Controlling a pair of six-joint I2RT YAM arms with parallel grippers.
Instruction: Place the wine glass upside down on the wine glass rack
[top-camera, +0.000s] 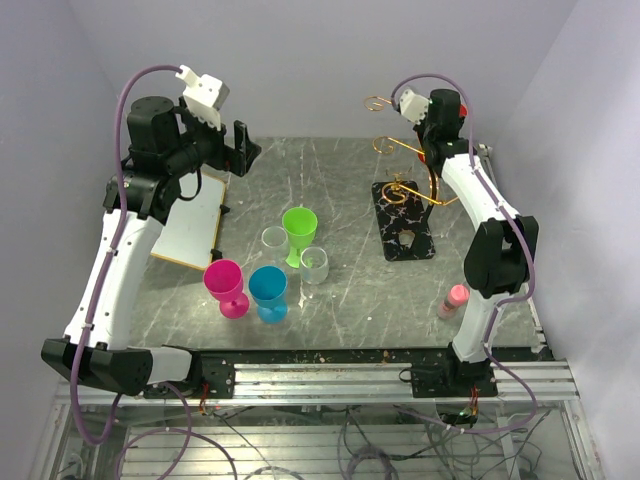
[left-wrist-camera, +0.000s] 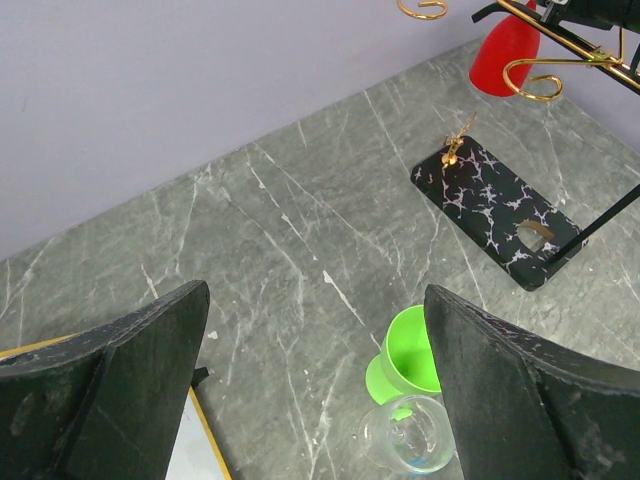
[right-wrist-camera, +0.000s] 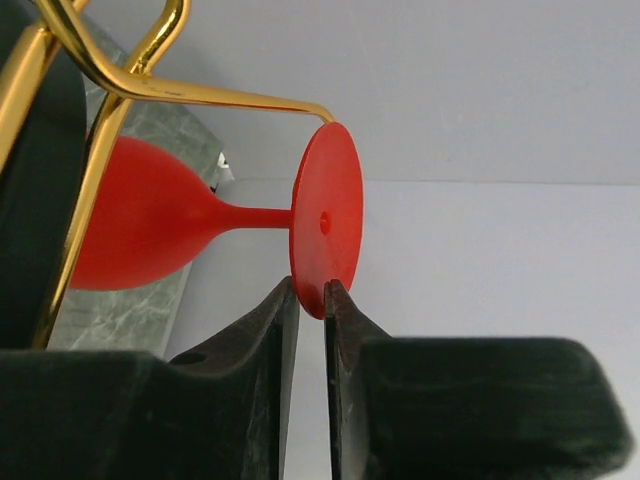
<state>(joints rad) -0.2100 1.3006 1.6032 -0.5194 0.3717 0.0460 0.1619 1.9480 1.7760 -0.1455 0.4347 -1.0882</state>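
No text, label, brand mark, number or sign can be read in any of the three views. The white veining on the black base of the wine glass rack (top-camera: 395, 215) is marbling, not lettering.
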